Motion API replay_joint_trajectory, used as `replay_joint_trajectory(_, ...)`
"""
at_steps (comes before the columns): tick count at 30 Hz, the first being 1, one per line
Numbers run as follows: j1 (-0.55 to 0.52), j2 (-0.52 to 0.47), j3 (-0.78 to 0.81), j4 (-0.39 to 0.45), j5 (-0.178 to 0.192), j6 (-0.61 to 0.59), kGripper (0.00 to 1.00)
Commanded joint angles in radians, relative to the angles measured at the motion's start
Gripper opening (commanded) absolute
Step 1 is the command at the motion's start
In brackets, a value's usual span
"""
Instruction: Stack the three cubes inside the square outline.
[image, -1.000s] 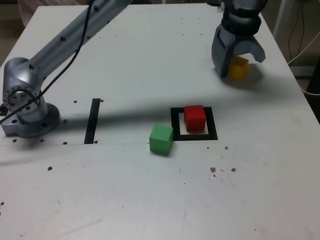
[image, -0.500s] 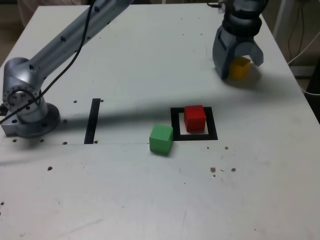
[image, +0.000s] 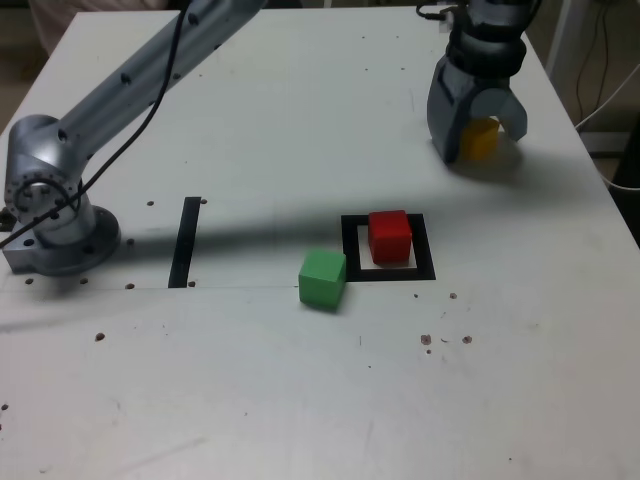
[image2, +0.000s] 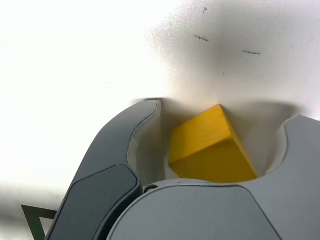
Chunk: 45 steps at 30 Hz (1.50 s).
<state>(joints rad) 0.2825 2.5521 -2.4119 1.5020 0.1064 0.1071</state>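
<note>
The yellow cube (image: 483, 138) rests on the white table at the far right of the exterior view. My gripper (image: 481, 143) reaches down over it with a jaw on each side. In the wrist view the yellow cube (image2: 210, 145) sits between the fingers of the gripper (image2: 225, 112), with a thin gap showing on both sides, so the jaws stand open around it. The red cube (image: 390, 236) stands inside the square outline (image: 428, 270). The green cube (image: 322, 278) lies just outside the outline, at its corner on the exterior view's left.
A thin black strip (image: 186, 240) is stuck to the table left of the cubes in the exterior view. The arm's base (image: 55, 215) is bolted at the left edge. Cables (image: 610, 100) hang past the table's right edge.
The jaws have narrowed around the yellow cube over the last second. The cubes have not moved.
</note>
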Motion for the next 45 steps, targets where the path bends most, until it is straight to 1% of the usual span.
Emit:
replay_joint_trajectory(1, -0.002, -0.002, 0.001, -0.001, 0.001, 0.003, 0.69)
replay_joint_trajectory(8, -0.002, -0.003, -0.006, -0.005, 0.001, 0.003, 0.57)
replay_joint_trajectory(12, -0.002, -0.004, -0.01, -0.008, 0.001, 0.004, 0.53)
replay_joint_trajectory(20, -0.008, -0.023, -0.01, -0.002, 0.005, 0.006, 0.49)
replay_joint_trajectory(26, -0.029, -0.074, -0.01, 0.041, 0.014, 0.006, 0.49)
replay_joint_trajectory(32, -0.069, -0.151, 0.009, 0.094, 0.017, 0.005, 0.49)
replay_joint_trajectory(35, -0.102, -0.213, 0.062, 0.106, 0.022, -0.004, 0.49)
replay_joint_trajectory(38, -0.146, -0.286, 0.159, 0.106, 0.028, -0.032, 0.49)
replay_joint_trajectory(45, -0.249, -0.444, 0.44, 0.057, 0.04, -0.12, 0.49)
